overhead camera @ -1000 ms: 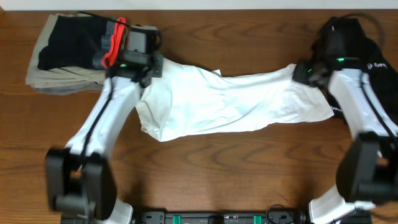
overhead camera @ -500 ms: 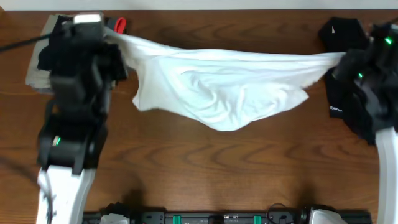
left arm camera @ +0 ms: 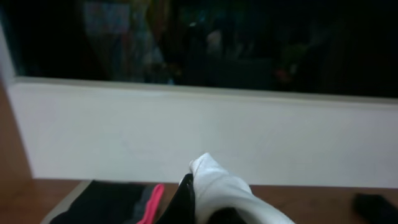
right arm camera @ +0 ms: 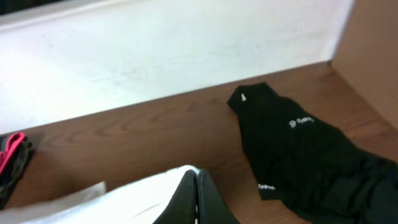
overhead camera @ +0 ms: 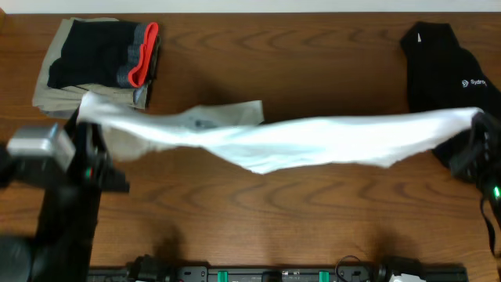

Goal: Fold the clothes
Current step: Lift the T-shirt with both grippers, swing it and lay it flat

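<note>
Dark wooden table (overhead camera: 313, 211), white wall (left arm camera: 124, 130) behind, dark window above

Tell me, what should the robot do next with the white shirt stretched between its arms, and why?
Probably lower both ends together and spread the shirt flat on the table. The left gripper and right gripper each pinch an end, so it hangs stretched and sagging.

The white T-shirt (overhead camera: 313, 141) is pulled into a long crumpled band across the middle of the frame, left side to right edge, sagging at centre, a small graphic (overhead camera: 202, 123) showing left of centre
</note>
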Motion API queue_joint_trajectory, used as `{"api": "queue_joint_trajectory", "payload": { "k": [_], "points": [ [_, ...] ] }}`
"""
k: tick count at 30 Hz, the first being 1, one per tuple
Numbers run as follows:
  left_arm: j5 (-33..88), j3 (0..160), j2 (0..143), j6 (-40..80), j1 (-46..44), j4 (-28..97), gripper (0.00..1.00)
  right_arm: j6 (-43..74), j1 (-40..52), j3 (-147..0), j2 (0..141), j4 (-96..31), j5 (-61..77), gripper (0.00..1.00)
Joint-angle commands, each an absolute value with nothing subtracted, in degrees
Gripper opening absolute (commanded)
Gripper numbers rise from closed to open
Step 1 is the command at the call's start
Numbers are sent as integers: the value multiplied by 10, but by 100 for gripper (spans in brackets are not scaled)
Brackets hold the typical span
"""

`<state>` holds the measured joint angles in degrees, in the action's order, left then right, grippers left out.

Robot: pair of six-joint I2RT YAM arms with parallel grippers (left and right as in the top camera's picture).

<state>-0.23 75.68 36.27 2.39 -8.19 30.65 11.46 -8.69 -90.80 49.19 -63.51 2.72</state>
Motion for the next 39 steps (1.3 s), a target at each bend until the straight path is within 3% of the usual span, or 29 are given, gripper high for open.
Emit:
{"api": "queue_joint_trajectory", "payload": {
  "k": [1,11,22,30,39],
  "points": [
    [45,763,340,49,-78,309,6,96,-94,-936,480,-652,12,1],
    [53,763,401,44,-78,308,6,88,-94,-952,526,-651,-28,1],
    [49,763,639,28,-78,243,6,81,-94,-952,769,-587,-4,1],
    [50,763,823,22,-78,116,6,81,-93,-952,964,-450,50,1],
    [49,763,1026,22,-78,-120,6,81,-93,-952,1141,-246,88,1]
  ]
}}
